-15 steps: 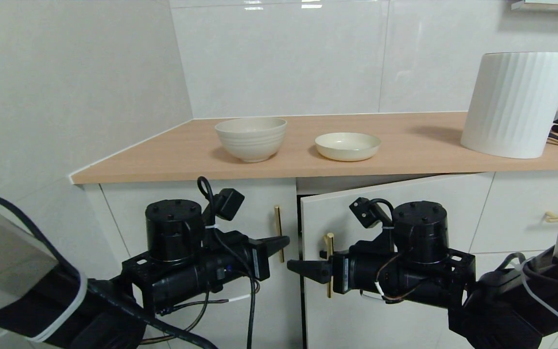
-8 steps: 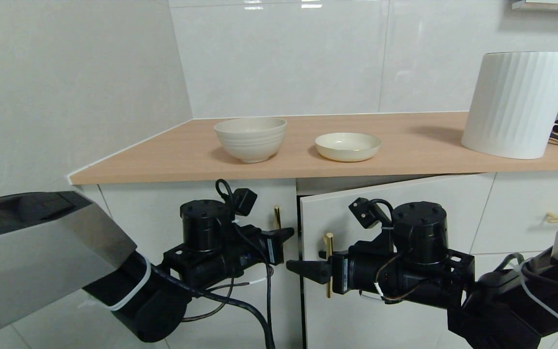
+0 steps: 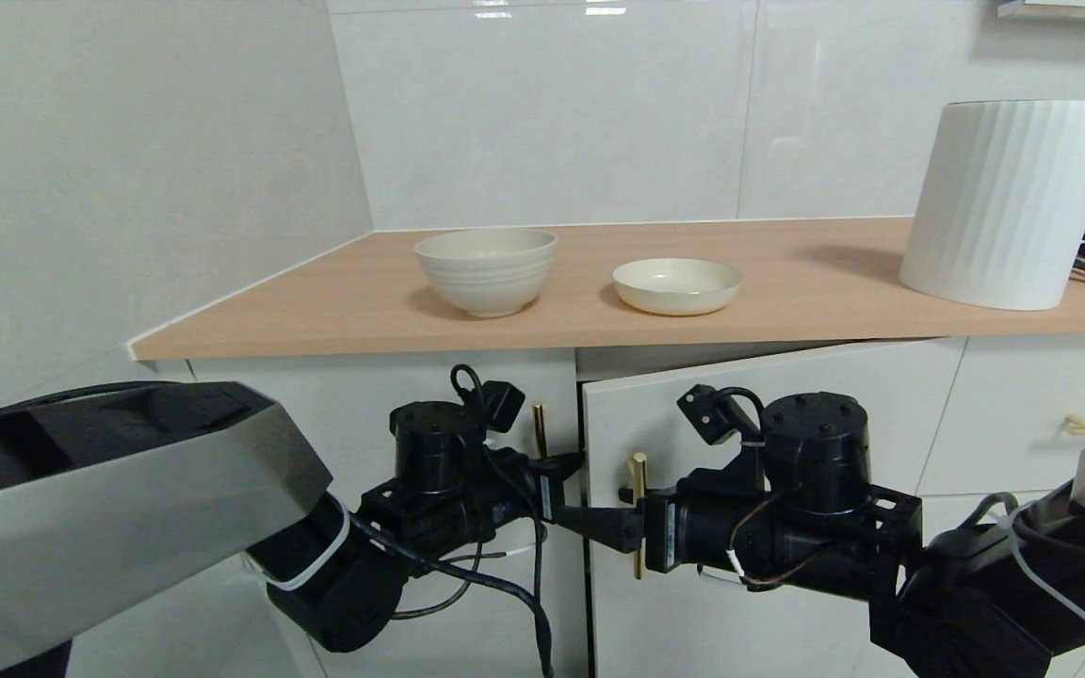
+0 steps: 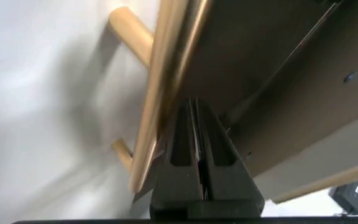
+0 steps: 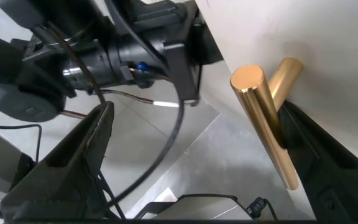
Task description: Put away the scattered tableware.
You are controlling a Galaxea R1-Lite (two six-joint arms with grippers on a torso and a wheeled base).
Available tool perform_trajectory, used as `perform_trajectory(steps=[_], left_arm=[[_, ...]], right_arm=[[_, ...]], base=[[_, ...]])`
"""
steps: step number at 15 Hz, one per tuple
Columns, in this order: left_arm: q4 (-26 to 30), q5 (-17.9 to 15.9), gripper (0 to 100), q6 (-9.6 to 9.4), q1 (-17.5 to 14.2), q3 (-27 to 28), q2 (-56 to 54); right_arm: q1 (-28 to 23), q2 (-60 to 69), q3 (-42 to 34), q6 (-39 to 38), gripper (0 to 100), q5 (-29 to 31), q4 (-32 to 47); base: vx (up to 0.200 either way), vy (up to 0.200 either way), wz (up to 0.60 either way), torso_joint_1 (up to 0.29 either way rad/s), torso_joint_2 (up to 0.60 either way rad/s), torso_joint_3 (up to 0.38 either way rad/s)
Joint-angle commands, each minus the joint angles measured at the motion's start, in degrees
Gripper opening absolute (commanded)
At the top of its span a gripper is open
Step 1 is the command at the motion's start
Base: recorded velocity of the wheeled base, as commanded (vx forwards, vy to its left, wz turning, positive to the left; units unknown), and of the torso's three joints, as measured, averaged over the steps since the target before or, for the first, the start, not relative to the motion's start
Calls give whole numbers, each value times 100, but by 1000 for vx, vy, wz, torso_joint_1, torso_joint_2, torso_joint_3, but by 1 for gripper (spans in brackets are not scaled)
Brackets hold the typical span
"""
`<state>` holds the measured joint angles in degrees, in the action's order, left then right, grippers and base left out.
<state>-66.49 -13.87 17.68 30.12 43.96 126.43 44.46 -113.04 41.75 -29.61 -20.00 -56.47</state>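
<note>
On the wooden countertop [image 3: 787, 282] a deep cream bowl [image 3: 486, 271] stands to the left, and a shallow cream dish [image 3: 676, 284] sits just beside it on the right, apart from it, its inside plain glaze. Further right stands a tall ribbed white canister [image 3: 1009, 202]; its contents cannot be seen from this angle. Below the counter the left cabinet door [image 3: 335, 391] is flush, while the right cabinet door [image 3: 787, 372] stands ajar, with a dark gap between the two. The left gripper [image 3: 569, 461] has its fingers pressed together with only a thin slit between them, holding nothing. Its tip [image 4: 194, 109] lies close alongside the left brass handle [image 4: 157, 93], at the edge of the door. The left arm reaches in low from the left, roughly level, wrist pointing right. The right gripper [image 3: 590, 520] is spread wide, and the right brass handle [image 5: 260, 118] stands between its fingers [image 5: 86, 162]; contact cannot be told. The right arm comes in low from the right, wrist level and pointing left, its tip close to the left one.
</note>
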Motion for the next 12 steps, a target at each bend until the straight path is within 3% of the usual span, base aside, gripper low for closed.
perform_trajectory(steps=[1, 5, 10, 12], left_arm=[[-110, -1, 0, -1, 143, 43, 31], [-523, 7, 0, 8, 451, -1, 66], [-549, -37, 0, 60, 556, 78, 40], [-558, -37, 0, 60, 653, 60, 31]], right_arm=[[1, -25, 0, -1, 100, 5, 4], [1, -7, -71, -10, 100, 5, 4], [-43, 10, -106, 8, 100, 58, 4], [-429, 265, -343, 298, 100, 76, 13]], base=[[0, 0, 0, 0, 0, 0], [0, 0, 0, 0, 0, 0], [0, 0, 0, 0, 0, 0], [0, 0, 0, 0, 0, 0]])
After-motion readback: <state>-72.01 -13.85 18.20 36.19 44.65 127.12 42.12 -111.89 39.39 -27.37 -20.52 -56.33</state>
